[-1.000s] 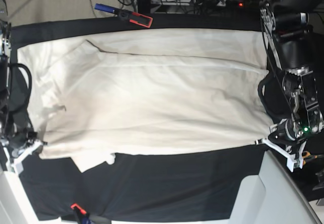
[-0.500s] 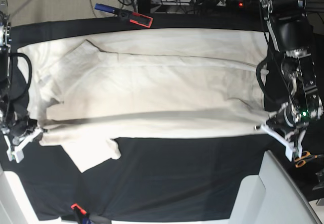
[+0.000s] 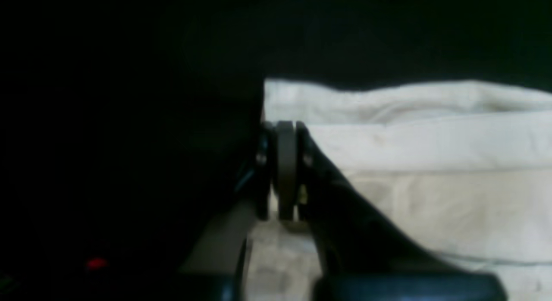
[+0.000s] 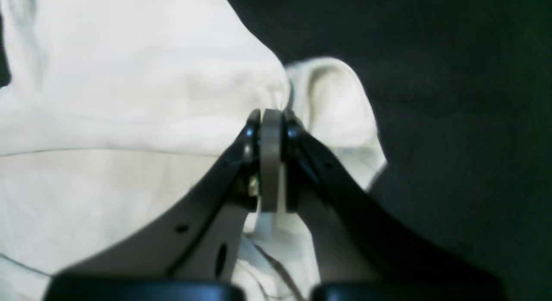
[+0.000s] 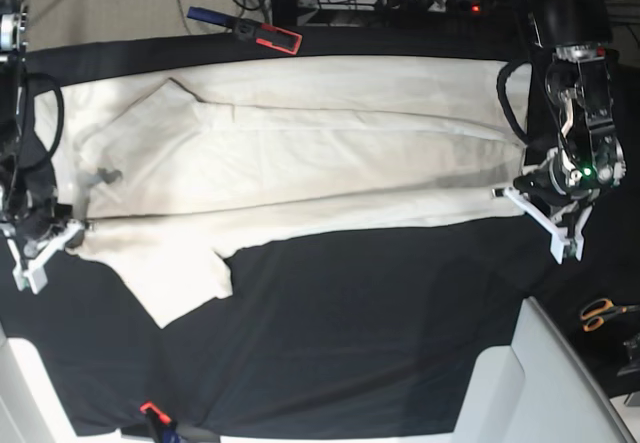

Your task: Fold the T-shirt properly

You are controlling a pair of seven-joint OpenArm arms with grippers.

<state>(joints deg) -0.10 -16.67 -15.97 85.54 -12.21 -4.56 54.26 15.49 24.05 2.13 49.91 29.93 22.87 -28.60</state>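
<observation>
There is 1 cream, wrinkled cotton T-shirt [image 5: 300,163] lying spread across the black-clothed desk [image 5: 380,343], its near long edge lifted and carried partway over the body. There are 2 tools. The left tool [image 5: 512,193] is pinched closed on the hem corner; the right tool [image 5: 80,229] is clamped on fabric by the sleeve. The thin cloth could slip from either pinch, or uneven travel could skew the fold line, I judge.

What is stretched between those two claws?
In the base view, the T-shirt spans from the right gripper to the left gripper, its lifted edge pinched by both.
</observation>
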